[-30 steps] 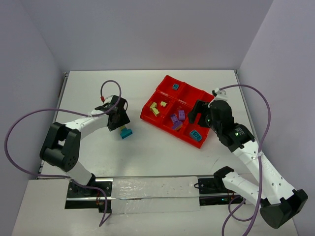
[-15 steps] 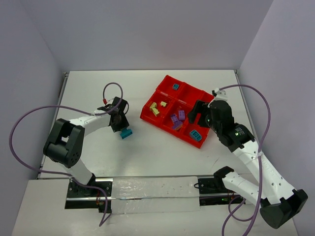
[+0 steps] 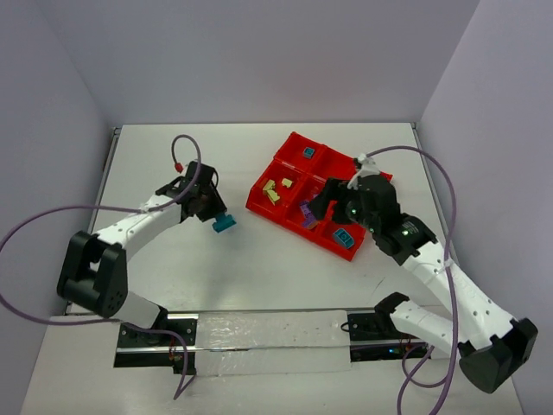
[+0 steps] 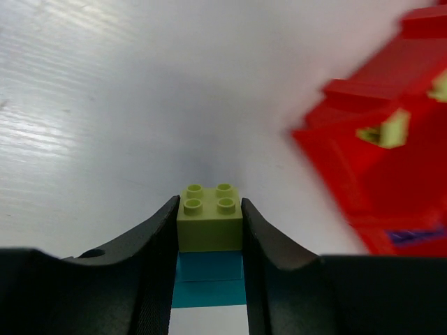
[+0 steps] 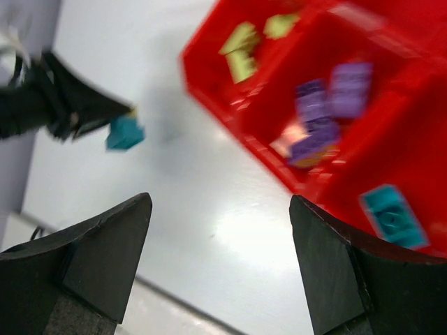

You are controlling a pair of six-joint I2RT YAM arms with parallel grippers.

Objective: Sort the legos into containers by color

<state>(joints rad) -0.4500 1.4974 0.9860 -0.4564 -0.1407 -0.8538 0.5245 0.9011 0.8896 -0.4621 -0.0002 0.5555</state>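
Teal-and-yellow lego stack pinched in left gripper, teal end outward, just above desk. Red tray to its right, near; yellow compartment closest. Right gripper spread wide, empty, over tray's near side. Left arm better placed.
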